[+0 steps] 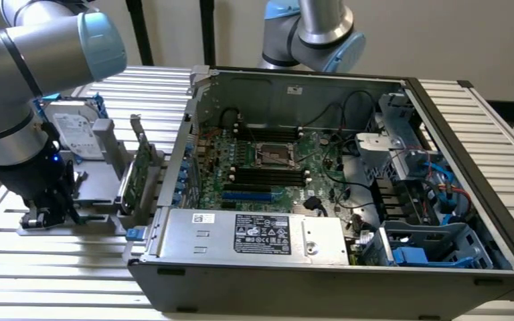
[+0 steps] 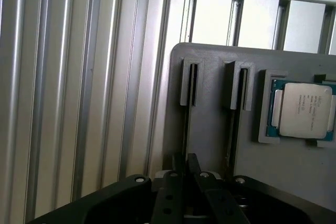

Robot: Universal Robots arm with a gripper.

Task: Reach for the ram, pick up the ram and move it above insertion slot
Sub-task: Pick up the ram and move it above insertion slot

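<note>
1. At the exterior view's left, the gripper is down at the grey holder beside the open computer case; its tip shows below the arm's dark wrist.
2. Seen from the wrist, the ram is a thin dark edge (hard to make out) standing in the holder slot farther from the processor, and it meets the gripper.
3. The gripper is nearly shut.

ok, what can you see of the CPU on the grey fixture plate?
The CPU lies flat, lid up, in a raised grey pocket on the grey fixture plate. It has a square silver metal lid with small dark print, unreadable, and a green board edge shows around the lid. Only the pocket touches it.
</note>
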